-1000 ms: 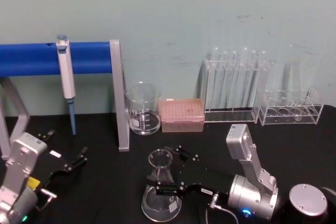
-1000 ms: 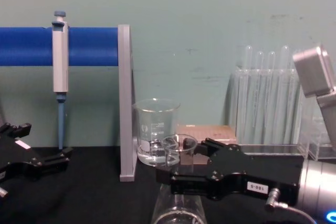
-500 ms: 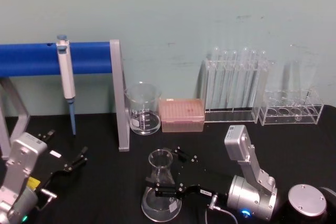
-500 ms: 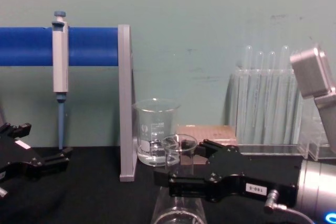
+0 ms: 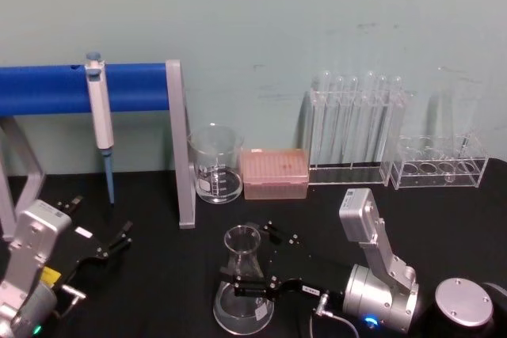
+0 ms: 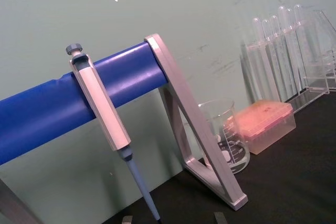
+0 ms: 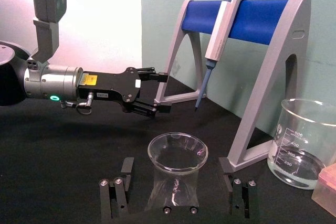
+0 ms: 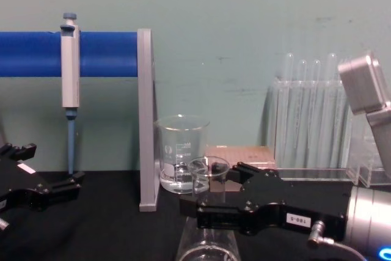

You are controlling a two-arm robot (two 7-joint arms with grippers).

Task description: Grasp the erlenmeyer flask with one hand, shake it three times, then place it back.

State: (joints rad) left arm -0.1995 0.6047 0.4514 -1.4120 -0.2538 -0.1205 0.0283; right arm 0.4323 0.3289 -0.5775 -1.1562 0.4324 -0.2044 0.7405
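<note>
Nearest, on the black worktop, the erlenmeyer flask is seen standing upright on its wide base, front and centre. The right gripper is reached in from the right at neck height, a small white label with digits borne on its black body. Its fingers are held apart and set astride the flask, one on the near side and one on the far side. In the right wrist view a gap is seen on each side, so the glass is not touched. Whether anything is held in the flask cannot be told.

Off to the left, well apart from the flask, the left gripper is held low over the worktop with its fingers spread and nothing between them.

Farther back, a grey stand with a blue bar is found, and a pipette is hung from it. Just right of the stand's leg a beaker is placed, with a little clear liquid at the bottom. Beside it a pink box is set. Against the wall, a clear rack of test tubes and a second, lower rack are lined up.
</note>
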